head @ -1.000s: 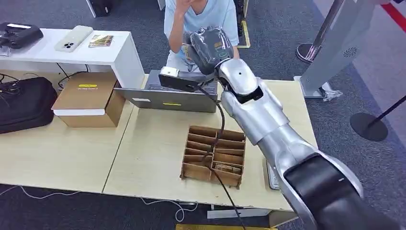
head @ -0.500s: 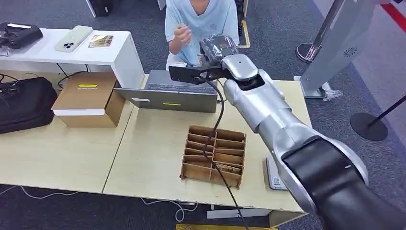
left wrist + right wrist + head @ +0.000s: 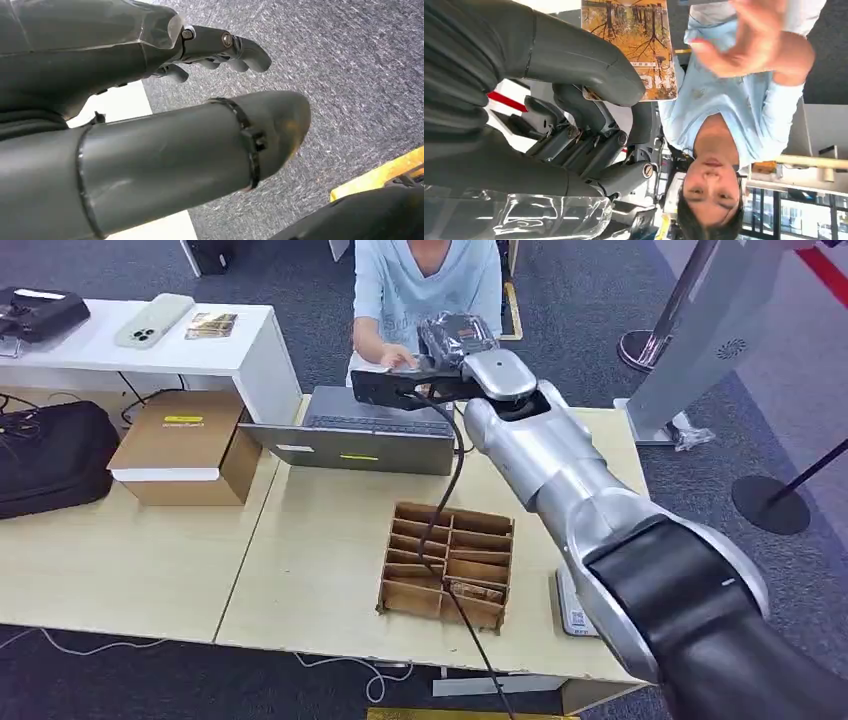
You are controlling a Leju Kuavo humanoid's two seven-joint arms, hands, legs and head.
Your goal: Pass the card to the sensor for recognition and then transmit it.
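You see right arm (image 3: 560, 480) hiding part of table (image 3: 320, 540). Right hand (image 3: 589, 115) pinches card (image 3: 634, 45) between thumb and fingers, raised toward person (image 3: 425, 285); card's upper edge cut off. Left hand (image 3: 150, 125) holds nothing, fingers apart.

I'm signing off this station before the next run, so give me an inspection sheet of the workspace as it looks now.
Surface: pale wooden table.
Job's things: orange tree-picture card, pinched by right hand and held out toward seated person's hand.
Clutter: brown slotted cardboard organiser; grey laptop; brown cardboard box; black bag.
Hands: right holds card; left hand holds nothing, above carpet.
Cables: black cable draped across organiser.
Surroundings: white side table with phone.
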